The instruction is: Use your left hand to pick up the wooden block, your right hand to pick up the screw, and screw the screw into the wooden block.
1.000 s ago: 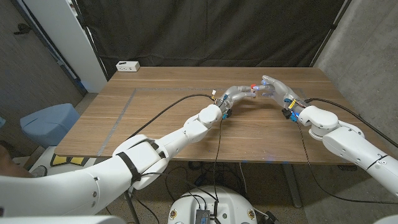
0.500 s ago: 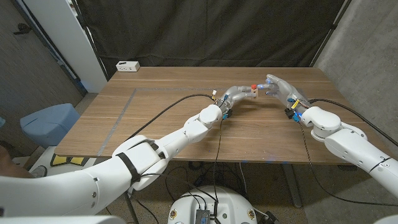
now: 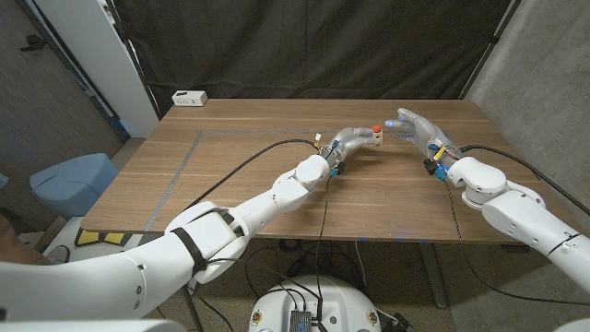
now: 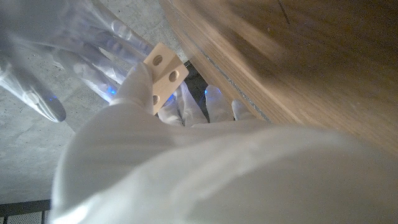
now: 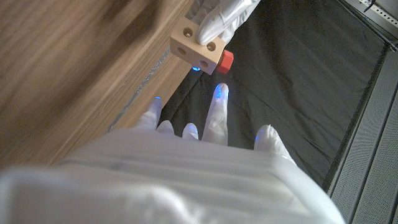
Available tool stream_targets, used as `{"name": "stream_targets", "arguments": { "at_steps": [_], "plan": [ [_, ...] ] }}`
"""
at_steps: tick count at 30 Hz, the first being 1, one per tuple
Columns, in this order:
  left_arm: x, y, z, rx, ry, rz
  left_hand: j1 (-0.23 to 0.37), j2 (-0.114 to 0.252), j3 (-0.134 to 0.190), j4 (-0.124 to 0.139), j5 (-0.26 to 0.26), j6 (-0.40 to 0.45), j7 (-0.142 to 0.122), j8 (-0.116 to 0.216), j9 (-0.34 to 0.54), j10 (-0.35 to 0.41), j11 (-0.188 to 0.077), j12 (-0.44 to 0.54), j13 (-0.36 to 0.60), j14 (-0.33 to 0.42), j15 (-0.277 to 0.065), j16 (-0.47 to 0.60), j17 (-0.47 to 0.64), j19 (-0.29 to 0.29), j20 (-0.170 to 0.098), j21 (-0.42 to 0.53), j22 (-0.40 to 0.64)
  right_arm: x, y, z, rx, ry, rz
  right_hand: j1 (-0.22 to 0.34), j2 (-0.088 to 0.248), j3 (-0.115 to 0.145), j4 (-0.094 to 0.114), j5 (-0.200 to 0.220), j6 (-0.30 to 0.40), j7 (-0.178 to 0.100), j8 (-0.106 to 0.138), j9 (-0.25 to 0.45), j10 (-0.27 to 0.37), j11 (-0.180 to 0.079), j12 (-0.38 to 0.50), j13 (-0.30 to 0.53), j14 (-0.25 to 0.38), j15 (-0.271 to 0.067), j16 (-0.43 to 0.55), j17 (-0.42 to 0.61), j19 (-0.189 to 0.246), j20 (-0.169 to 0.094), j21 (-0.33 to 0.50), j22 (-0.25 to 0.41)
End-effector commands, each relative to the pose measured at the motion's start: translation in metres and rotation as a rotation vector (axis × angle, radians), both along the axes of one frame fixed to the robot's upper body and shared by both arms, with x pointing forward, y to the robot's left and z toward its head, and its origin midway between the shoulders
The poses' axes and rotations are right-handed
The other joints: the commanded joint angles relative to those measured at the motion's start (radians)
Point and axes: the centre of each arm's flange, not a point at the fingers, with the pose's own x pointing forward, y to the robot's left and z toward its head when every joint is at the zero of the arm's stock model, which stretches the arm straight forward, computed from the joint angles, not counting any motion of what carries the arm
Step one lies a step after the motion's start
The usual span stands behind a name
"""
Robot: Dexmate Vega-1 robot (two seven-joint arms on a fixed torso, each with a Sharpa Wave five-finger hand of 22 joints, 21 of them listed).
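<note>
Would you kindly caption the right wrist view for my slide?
Left hand holds the block with red screw seated; right hand open nearby.

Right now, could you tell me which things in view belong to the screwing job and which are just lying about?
Part of the job:
- wooden block, held by the left hand
- red screw, seated in the block
- right hand, open beside it

Just lying about:
- white box at the table's far corner
- black cables across the table

Head view evenly lit; wrist views mostly clear, not overexposed.
</note>
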Motion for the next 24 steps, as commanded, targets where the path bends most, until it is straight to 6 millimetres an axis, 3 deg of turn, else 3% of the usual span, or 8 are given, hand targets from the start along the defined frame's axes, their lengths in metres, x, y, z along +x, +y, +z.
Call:
{"name": "stream_targets", "arguments": {
  "at_steps": [1,9,24],
  "plan": [
    [-0.0004,-0.0006,0.0004,0.004,-0.002,-0.001,-0.003,0.011,0.035,0.027,0.006,0.018,0.005,0.006,0.004,0.009,0.000,0.008,0.006,0.008,-0.043,0.005,0.003,0.003,-0.006,0.002,0.003,0.0060,0.0004,0.0047,-0.018,0.007,0.019,-0.006,-0.010,-0.001,0.005,0.001,-0.020,0.000,-0.005,-0.001,-0.027,0.000,-0.008,0.002,-0.031,0.007,-0.007,0.005,-0.017,0.000,-0.003,0.003],
    [-0.0005,-0.0003,0.0003,0.004,-0.002,0.002,-0.001,0.010,0.035,0.026,0.006,0.018,0.004,0.006,0.004,0.008,0.000,0.008,0.006,0.008,-0.043,0.005,0.003,0.002,-0.007,0.002,0.003,0.0103,0.0031,0.0065,-0.035,0.019,0.043,-0.023,-0.013,-0.008,0.014,0.001,-0.066,-0.011,-0.012,-0.003,-0.071,0.003,-0.010,0.002,-0.061,0.011,-0.012,0.009,-0.051,-0.003,-0.009,0.003],
    [-0.0016,0.0007,-0.0012,0.004,-0.001,0.004,-0.002,0.010,0.034,0.026,0.006,0.018,0.004,0.006,0.004,0.009,0.001,0.008,0.006,0.008,-0.044,0.005,0.003,0.003,-0.008,0.002,0.003,0.0150,0.0081,0.0068,-0.055,0.038,0.079,-0.042,-0.018,-0.016,0.025,0.003,-0.092,-0.011,-0.009,-0.004,-0.101,0.005,-0.007,0.002,-0.086,0.011,-0.012,0.013,-0.072,0.002,-0.009,0.004]
  ]
}}
